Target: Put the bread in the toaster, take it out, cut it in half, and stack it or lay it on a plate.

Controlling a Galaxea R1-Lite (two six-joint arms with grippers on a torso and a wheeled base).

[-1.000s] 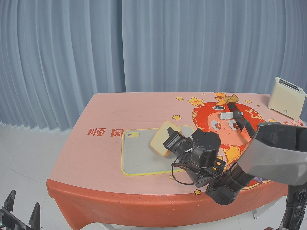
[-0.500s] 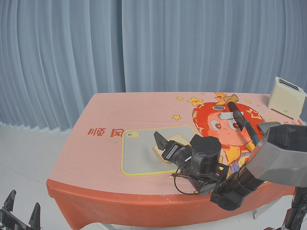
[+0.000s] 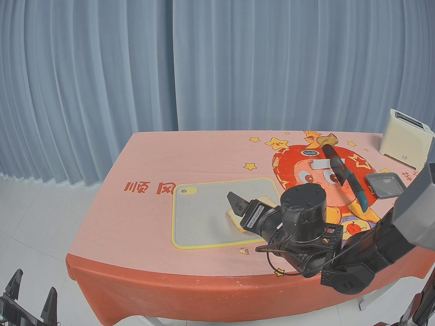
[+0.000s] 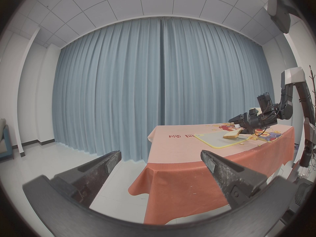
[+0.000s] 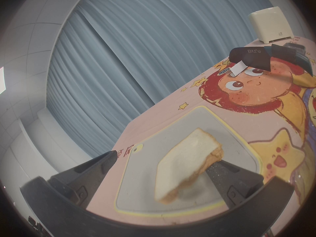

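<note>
Your left tool (image 3: 31,295) hangs wide open, well off the table (image 3: 149,159). The bread slice (image 5: 189,158) lies on the cutting board (image 3: 199,218) between your right tool's (image 5: 161,162) wide-spread jaws, one edge propped on a finger (image 5: 230,175). The right arm is nearer.

One bread slice (image 5: 187,163), one cutting board (image 3: 204,213), one crumb (image 3: 244,251) at lower centre. One knife (image 3: 346,175), one grey tray (image 3: 386,184), one toaster (image 3: 405,139) toward the right edge. Two end effectors: left end effector (image 4: 160,153), right end effector (image 5: 163,160).
</note>
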